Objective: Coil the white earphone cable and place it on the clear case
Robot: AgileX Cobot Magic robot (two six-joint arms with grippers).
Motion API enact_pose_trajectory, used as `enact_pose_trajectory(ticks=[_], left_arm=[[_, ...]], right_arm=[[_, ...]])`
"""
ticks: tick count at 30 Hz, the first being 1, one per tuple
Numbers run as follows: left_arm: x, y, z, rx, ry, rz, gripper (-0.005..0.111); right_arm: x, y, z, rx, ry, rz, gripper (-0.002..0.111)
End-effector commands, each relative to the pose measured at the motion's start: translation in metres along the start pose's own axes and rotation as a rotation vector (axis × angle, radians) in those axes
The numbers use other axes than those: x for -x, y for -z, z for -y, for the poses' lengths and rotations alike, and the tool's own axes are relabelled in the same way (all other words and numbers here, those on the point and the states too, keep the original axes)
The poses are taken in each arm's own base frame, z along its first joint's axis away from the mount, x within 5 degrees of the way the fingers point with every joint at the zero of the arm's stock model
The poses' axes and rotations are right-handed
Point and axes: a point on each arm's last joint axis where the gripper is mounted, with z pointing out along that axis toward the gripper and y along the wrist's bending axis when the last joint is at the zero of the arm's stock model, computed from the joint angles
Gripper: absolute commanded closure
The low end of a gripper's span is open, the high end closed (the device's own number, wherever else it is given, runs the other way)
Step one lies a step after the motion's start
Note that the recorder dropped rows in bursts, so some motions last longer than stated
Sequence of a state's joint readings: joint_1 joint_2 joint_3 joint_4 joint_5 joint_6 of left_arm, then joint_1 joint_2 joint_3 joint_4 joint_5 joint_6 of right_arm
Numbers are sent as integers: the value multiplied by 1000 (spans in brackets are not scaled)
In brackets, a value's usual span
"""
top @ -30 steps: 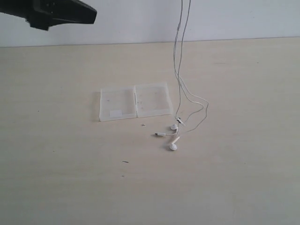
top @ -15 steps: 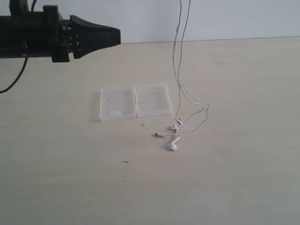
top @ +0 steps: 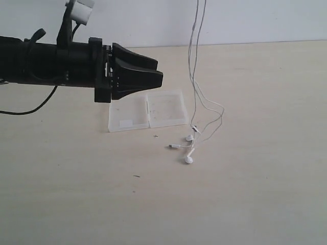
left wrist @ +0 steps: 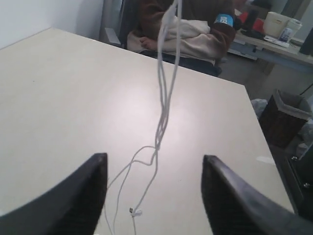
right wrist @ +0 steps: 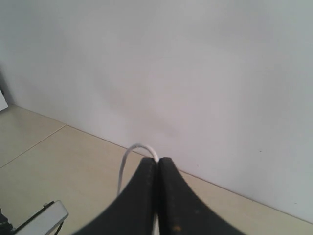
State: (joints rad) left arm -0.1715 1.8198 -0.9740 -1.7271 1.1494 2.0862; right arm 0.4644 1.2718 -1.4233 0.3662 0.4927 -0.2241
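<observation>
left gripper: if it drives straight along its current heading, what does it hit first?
Most likely the hanging strands of the white earphone cable. In the left wrist view they hang straight ahead, framed between the open jaws of the left gripper. Nothing else shows in that line before them, though the depth is unclear.

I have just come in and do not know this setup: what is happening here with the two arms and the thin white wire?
The right gripper is shut on the white earphone cable and holds it up high. The cable hangs down, with its earbuds and plug lying on the table beside the clear case. The left gripper, jaws open, is in the air left of the hanging cable, pointing toward it without touching. The cable is not yet coiled, nor on the case.
</observation>
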Motion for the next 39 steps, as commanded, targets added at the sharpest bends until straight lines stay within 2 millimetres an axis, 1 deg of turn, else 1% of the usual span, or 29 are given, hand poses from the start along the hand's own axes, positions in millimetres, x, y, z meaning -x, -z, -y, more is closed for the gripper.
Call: enact_pose_trajectory(ticks=[1,5,12,20,25,28,34,39], left_arm=[[3,-9,-4,-1,41,7,43],[5,-22,-1,-24,28,-4,43],[5,-42,4,-57,10,-24,43],[6,-61,0,56,6,-100,43],[9,-62,-4,95,34,-106,43],[16,-62,-9,138,75,-99,43],[33,-65,-13,139,66,-61,43],[36,-68,-11,133,68,-57,44]], right_arm=[[-1,-8,2,-10,-5,7,108],[-5,-19,5,-16,-17,-7,108],[-6,-22,6,-19,-20,-5,108],[-5,-22,6,-20,-20,-1,108],[-5,-22,6,-20,-20,-1,108],[-5,-22,6,-20,-20,-1,108],[-5,-22,6,-20,-34,-1,108],[-5,-22,6,-20,-37,-1,108]])
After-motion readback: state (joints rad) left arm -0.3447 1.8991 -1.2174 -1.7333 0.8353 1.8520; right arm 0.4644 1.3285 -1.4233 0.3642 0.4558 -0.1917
